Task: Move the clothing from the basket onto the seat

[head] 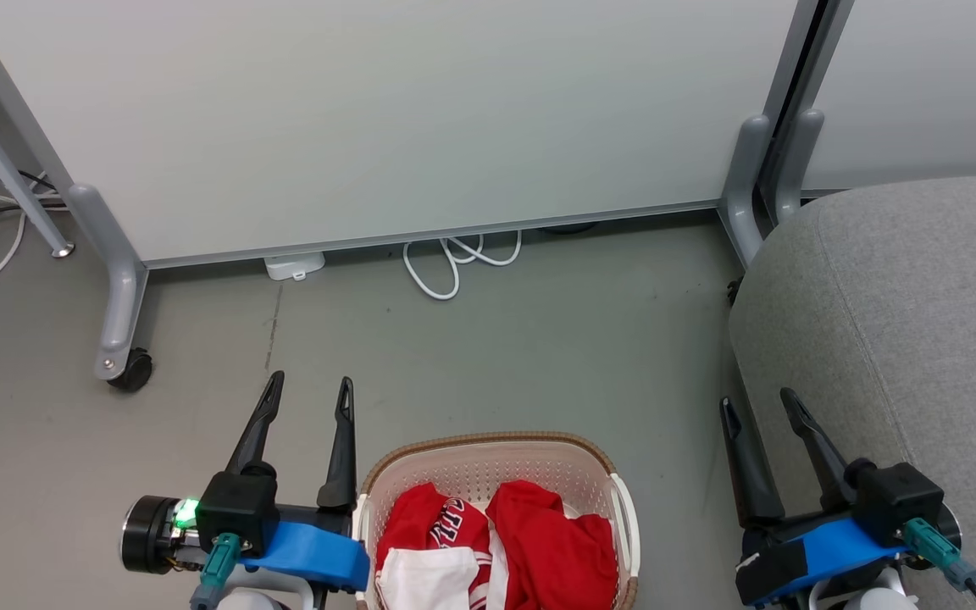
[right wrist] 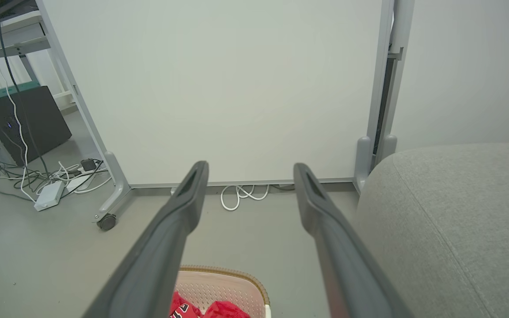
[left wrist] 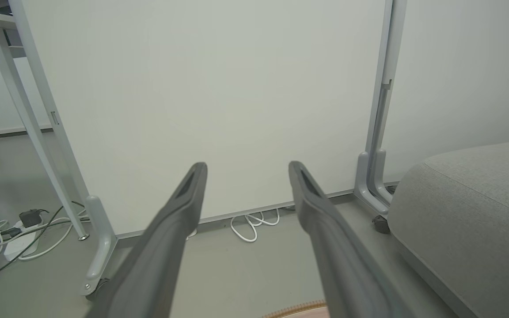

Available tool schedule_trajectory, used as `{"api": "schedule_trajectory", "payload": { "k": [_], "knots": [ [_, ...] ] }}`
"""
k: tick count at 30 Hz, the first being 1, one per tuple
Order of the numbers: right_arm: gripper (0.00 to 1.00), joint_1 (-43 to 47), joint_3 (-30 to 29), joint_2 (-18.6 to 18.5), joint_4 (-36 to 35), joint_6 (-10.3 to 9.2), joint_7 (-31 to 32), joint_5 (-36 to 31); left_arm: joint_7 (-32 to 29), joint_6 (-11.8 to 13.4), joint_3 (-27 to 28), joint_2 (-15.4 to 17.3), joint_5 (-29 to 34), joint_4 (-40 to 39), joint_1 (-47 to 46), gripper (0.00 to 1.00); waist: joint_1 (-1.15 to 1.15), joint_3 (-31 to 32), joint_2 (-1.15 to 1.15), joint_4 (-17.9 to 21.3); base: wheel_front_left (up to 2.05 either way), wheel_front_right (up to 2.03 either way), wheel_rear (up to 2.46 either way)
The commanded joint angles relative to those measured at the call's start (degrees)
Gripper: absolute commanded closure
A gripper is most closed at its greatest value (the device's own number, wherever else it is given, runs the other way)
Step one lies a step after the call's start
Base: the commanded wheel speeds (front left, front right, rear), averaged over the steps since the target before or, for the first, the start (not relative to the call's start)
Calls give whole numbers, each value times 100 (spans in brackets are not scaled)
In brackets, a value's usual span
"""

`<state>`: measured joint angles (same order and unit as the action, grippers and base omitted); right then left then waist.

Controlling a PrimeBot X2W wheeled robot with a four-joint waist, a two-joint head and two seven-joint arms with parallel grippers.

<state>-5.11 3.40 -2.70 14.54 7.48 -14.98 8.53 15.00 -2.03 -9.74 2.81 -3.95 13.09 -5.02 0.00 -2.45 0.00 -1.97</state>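
Both grippers hang empty with fingers spread wide, the left gripper (head: 311, 381) just beside the basket (head: 488, 440), the right gripper (head: 756, 398) by the seat (head: 903, 322), and the clothing (head: 539, 534) lies heaped in the basket on the floor (head: 539, 356) between them. A shallow pinch could catch one loose fold and let the rest slide back, or a finger could hook the perforated wall and tip the light basket. Its near end is cut off, so whether the two red pieces are tangled I cannot tell.

White wheeled partition panel (head: 386, 119), coiled white cable (head: 454, 258), grey floor (head: 539, 356)
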Motion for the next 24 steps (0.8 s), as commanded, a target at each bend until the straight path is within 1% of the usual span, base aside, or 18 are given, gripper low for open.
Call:
{"api": "schedule_trajectory", "payload": {
  "k": [1, 6, 11, 18, 24],
  "knots": [
    [0, -14, 13, -34, 7, 3, -32, -19, 28, -4, 17, 14, 8, 22, -54, 0, 0, 3, 0, 1, 0, 0, 0],
    [0, -22, 24, -34, -3, 3, -32, -4, 28, -53, -34, 13, -29, 90, -160, 0, 0, -25, 0, 0, 0, 0, 0],
    [0, -129, 58, -33, -5, 3, -31, -10, 23, -172, -131, 13, -33, 301, -381, 0, 0, -152, 0, 54, 0, 0, 0],
    [0, -343, 90, -32, -68, 3, -27, -54, 23, -403, -286, 70, 88, 1037, -974, 0, 0, -560, 0, 274, 0, 0, 0],
    [0, -573, 79, -30, -125, 3, -26, -59, 23, -506, -562, 211, 187, 1661, -1559, 0, 0, -1049, 0, 522, 0, 0, 0]
  ]
}}
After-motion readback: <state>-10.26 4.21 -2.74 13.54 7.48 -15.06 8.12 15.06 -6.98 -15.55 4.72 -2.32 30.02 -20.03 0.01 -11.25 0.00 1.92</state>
